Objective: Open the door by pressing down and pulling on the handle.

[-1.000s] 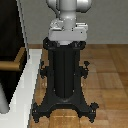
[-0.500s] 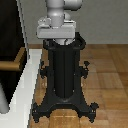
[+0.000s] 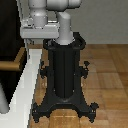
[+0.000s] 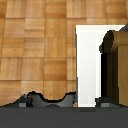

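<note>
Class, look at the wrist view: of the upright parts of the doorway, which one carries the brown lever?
The door, the black panel: the tan-brown handle projects from it. The white frame beside it is bare.

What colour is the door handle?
The handle is tan-brown, like wood. It shows best in the wrist view, against the black door.

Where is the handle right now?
The handle sticks out at the exterior view's left edge, against the black door, beside the white frame and left of the black pedestal.
</note>
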Tool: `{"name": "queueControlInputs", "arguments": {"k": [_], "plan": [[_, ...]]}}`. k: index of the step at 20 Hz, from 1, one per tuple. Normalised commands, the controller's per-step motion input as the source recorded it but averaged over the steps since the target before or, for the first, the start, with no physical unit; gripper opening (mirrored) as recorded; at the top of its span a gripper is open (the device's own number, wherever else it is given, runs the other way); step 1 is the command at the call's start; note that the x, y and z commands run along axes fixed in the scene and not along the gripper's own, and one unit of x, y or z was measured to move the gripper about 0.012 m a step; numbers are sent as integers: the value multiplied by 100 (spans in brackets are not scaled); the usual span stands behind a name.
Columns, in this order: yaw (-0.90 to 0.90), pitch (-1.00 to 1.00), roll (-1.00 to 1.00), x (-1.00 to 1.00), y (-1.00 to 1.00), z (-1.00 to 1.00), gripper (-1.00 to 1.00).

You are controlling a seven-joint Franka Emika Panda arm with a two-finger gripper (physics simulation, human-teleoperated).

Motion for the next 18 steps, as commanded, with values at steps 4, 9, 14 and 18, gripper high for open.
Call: {"name": "queueControlInputs", "arguments": {"k": [4,9,14,18], "plan": [[-4,0,0,0,-50,0,100],[-12,0,0,0,-40,0,100],[-3,0,0,0,0,0,100],[-4,0,0,0,-50,0,100]]}}
